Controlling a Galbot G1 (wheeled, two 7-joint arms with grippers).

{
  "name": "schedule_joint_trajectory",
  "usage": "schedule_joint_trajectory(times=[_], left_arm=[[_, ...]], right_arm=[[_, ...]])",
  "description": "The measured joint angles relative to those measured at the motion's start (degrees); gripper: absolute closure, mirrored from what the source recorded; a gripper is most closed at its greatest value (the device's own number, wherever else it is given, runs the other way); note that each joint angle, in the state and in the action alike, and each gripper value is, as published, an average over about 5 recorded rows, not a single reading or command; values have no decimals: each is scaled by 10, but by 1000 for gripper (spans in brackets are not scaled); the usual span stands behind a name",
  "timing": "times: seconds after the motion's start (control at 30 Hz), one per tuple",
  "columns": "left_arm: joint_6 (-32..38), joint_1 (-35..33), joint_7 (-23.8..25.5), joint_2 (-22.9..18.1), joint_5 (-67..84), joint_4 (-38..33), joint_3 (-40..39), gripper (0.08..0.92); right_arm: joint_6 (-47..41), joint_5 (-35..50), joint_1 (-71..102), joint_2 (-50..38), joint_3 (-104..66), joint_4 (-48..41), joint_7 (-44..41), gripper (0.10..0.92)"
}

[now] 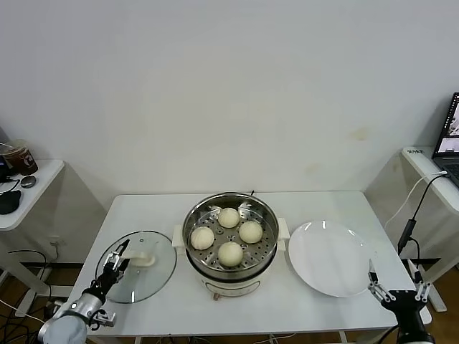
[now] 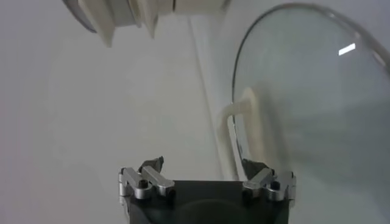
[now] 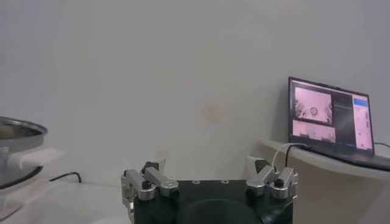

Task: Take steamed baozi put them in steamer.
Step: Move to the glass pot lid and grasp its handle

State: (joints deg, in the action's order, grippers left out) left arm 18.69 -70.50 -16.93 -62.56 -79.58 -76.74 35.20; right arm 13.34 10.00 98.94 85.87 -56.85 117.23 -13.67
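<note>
A white table [image 1: 323, 204] is carrying everything; we are seeing all 4 steamed baozi [image 1: 229, 217] sitting in the steamer [image 1: 230, 269]. Left gripper [image 1: 113, 262] and right gripper [image 1: 393, 292] are hanging open, empty. We are risking knocking the glass lid [image 1: 154, 276].
</note>
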Motion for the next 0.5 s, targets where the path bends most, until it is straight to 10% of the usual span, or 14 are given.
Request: schedule_joint_trajectory(times=[0.5], left_arm=[[10,27,5,-6,3,39,-4,536]], right_arm=[[-6,-7,3,0,13,-3,-4,203]])
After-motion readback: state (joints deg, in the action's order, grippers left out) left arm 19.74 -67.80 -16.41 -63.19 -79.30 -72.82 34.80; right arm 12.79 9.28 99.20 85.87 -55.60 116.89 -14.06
